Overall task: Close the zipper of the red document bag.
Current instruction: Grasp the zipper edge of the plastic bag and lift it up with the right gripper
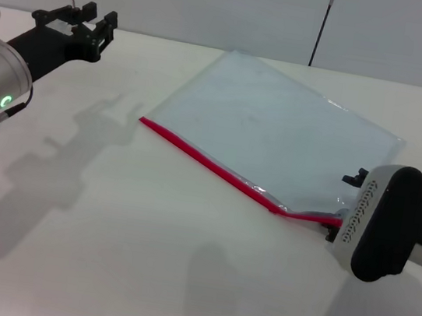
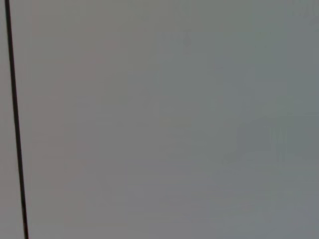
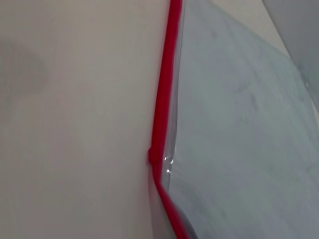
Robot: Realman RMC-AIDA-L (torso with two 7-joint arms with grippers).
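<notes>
The red document bag lies flat on the white table, a translucent pale blue pouch. Its zipper is the red strip along the near long edge. My right gripper is at the right end of that strip, mostly hidden behind its own wrist housing. There the strip bends and the bag's corner puckers upward. In the right wrist view the zipper runs beside the bag with a kink partway along. At the far left, away from the bag, my left gripper hangs open above the table.
A pale wall with thin dark vertical seams stands behind the table's far edge. The left wrist view holds only that wall and one dark seam. Bare tabletop stretches in front of the bag.
</notes>
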